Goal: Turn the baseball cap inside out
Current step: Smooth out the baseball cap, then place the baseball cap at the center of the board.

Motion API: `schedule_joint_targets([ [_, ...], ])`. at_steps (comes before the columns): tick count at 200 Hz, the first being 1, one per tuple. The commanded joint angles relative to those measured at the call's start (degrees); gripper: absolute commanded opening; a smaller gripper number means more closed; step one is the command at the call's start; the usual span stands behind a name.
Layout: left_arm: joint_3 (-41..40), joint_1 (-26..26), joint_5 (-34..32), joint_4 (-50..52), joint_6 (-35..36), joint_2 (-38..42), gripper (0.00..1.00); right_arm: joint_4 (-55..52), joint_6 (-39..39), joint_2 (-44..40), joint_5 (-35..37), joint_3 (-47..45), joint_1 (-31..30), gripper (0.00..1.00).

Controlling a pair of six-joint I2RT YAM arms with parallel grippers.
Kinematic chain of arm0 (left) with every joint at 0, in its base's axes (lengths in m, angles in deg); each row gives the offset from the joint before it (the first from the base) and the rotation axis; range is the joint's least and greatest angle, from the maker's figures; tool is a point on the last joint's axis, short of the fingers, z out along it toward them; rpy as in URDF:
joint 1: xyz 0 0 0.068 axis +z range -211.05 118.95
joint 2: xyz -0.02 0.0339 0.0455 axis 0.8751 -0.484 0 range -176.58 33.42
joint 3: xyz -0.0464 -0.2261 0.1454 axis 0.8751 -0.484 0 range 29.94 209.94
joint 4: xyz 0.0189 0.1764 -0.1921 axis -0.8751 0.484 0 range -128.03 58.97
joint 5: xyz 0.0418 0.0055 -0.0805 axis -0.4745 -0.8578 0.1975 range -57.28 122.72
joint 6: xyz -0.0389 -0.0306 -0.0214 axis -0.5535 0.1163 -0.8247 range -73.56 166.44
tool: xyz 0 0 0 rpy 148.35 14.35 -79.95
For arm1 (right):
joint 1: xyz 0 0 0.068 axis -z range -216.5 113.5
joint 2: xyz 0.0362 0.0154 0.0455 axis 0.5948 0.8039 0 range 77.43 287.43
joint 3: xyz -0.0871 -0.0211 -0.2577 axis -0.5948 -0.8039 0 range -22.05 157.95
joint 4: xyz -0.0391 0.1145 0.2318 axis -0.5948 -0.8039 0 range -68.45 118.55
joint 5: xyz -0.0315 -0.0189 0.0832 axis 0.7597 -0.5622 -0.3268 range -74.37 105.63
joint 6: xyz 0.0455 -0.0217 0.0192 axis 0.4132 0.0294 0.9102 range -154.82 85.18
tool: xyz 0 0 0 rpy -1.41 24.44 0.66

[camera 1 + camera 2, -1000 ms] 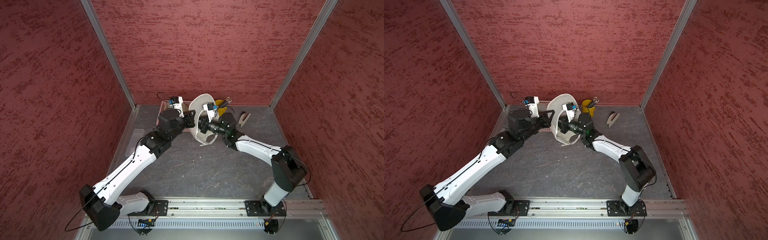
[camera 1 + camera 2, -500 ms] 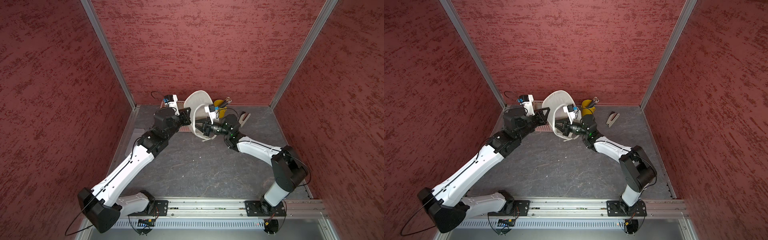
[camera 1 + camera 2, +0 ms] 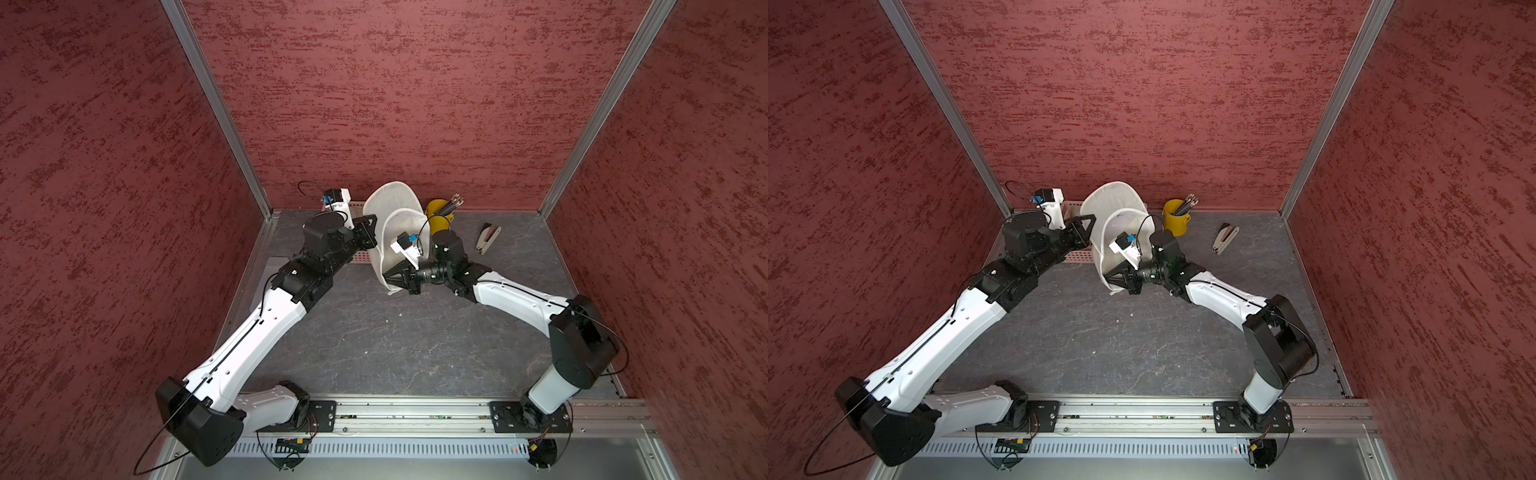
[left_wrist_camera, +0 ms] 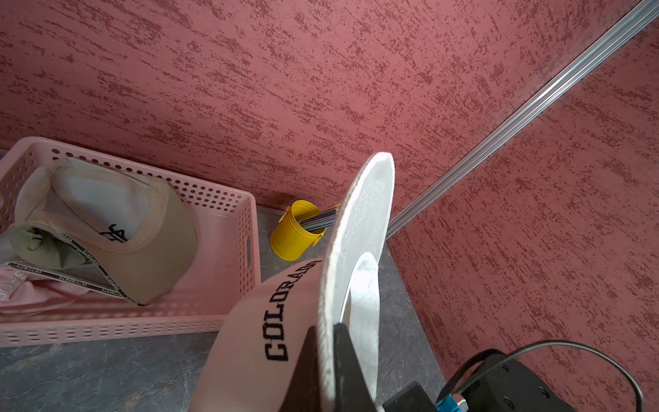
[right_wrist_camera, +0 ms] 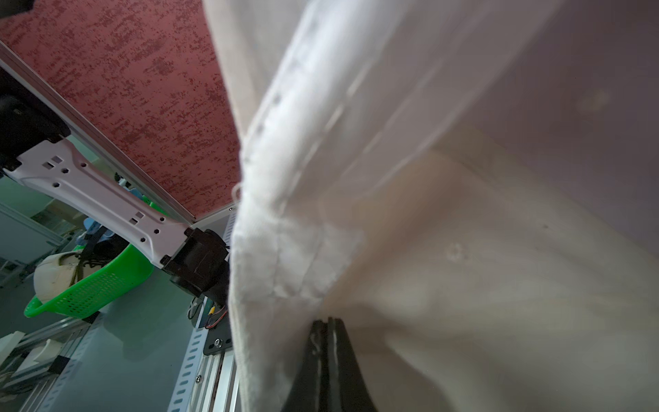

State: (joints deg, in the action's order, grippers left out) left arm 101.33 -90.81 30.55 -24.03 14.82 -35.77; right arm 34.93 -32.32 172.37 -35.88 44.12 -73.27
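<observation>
The white baseball cap [image 3: 392, 208] is held in the upper middle of both top views, near the back wall, with the pink basket [image 4: 214, 203] to its left and the yellow cup [image 3: 438, 220] to its right. Its upper edge is pinched by the closed left gripper [image 4: 325, 331]. Its lower rim is clamped by the closed right gripper [image 5: 326, 324].
</observation>
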Motion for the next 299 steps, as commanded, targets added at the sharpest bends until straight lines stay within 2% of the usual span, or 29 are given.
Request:
schedule_joint_targets([
  [1, 2.90, -0.38, 1.76, -0.55, 1.92, -0.98, 0.00, -5.61, -3.56, -3.81, 5.35, 1.29, 1.08, 0.10],
  [12, 4.00, -1.00, 2.08, 0.77, 4.63, -1.83, 0.00, -3.37, -0.29, -5.64, 11.41, 0.51, 2.36, 0.23],
  [23, 5.02, -1.64, 2.91, 1.86, 8.58, -3.01, 0.00, -2.80, 2.21, -7.56, 17.08, 0.47, 3.82, 0.27],
  [40, 4.65, -2.36, 2.42, 1.21, 13.64, -4.39, 0.00, -2.84, 6.14, -10.90, 28.65, 0.44, 5.26, 0.44],
  [58, 2.05, -2.35, 2.73, -2.94, 15.58, -4.79, 0.00, -3.57, 7.46, -14.49, 31.53, -0.28, 5.87, 0.51],
  [91, -0.68, -3.20, 5.64, -11.07, 19.56, -6.51, 0.00, -10.09, 14.51, -19.69, 36.19, -1.22, 6.46, 0.56],
  [110, -1.75, -4.99, 5.43, -16.05, 24.56, -7.85, 0.00, -14.83, 26.38, -23.41, 39.90, -2.68, 7.81, 0.59],
  [149, -4.31, -9.97, 2.67, -26.58, 37.08, -11.05, 0.00, -13.86, 51.54, -31.01, 39.67, -10.10, 7.86, 0.67],
  [189, -6.14, -12.80, 2.30, -34.90, 45.66, -14.13, 0.00, -22.33, 65.32, -40.53, 46.20, -12.04, 7.07, 0.69],
  [228, -6.36, -15.77, 1.10, -38.55, 52.36, -16.80, 0.00, -29.65, 71.78, -46.32, 53.14, -9.97, 6.82, 0.70],
  [260, -6.96, -17.12, 1.35, -39.80, 54.72, -17.86, 0.00, -33.29, 73.94, -44.09, 55.10, -5.54, 6.87, 0.70],
  [299, -7.85, -18.58, 0.50, -40.64, 57.00, -18.40, 0.00, -31.95, 75.08, -41.44, 58.44, -2.52, 7.36, 0.72],
])
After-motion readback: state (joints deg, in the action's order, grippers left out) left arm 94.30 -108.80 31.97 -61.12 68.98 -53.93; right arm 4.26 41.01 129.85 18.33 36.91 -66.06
